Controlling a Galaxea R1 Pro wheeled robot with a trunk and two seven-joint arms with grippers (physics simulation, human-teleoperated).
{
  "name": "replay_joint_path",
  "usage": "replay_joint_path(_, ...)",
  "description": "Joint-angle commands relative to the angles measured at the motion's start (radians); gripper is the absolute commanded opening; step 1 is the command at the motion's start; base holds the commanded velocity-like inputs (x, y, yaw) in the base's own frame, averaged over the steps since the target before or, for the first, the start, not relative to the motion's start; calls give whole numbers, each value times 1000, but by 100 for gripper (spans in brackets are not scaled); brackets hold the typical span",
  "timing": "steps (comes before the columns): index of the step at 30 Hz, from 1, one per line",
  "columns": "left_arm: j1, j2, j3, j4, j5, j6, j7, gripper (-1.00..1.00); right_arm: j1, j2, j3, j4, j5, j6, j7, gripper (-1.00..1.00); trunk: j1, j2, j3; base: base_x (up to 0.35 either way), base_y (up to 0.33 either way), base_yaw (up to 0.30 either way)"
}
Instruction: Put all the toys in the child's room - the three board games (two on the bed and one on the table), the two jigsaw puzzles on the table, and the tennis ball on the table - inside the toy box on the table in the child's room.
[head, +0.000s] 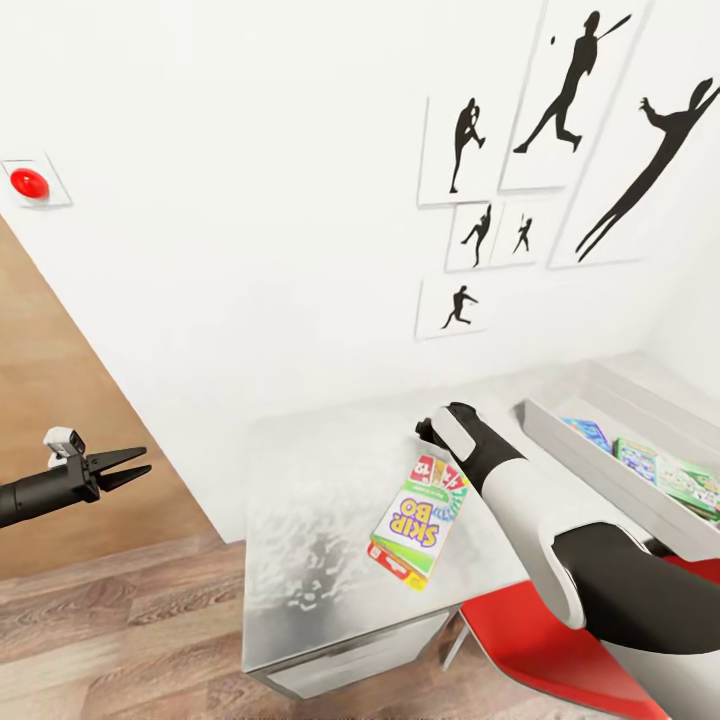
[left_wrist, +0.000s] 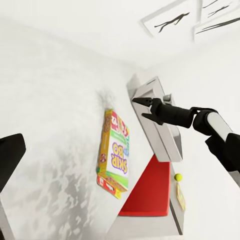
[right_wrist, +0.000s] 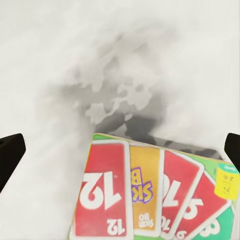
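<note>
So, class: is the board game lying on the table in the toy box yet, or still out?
Out. The board game lies flat on the table, beside the toy box, under the right hand.

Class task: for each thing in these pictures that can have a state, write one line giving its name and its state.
Board game: lying flat on the table, cover up, not gripped.
Toy box: open-topped, already holding printed boxes.
Right claw: open, above the board game's far end, holding nothing.
Left claw: open, empty, off the table's side above the floor.
Tennis ball: loose, outside the toy box.
</note>
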Motion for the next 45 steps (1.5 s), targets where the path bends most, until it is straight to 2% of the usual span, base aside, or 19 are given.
replay_joint_path(1, -1, 0, 0, 0, 2, 9, -2, 100, -1, -1, 8, -1, -8, 4, -7, 100, 1, -2, -4, 0, 22, 0)
replay_joint_path(30, -1, 0, 0, 0, 3, 9, -3, 100, -2, -6, 9, -1, -7, 4, -7, 100, 1, -2, -51, 2, 21, 0)
replay_joint_path(45, -1, 0, 0, 0, 2, 9, -2, 100, -37, -8, 10, -1, -7, 9, -7, 100, 1, -2, -76, 55, 11, 0)
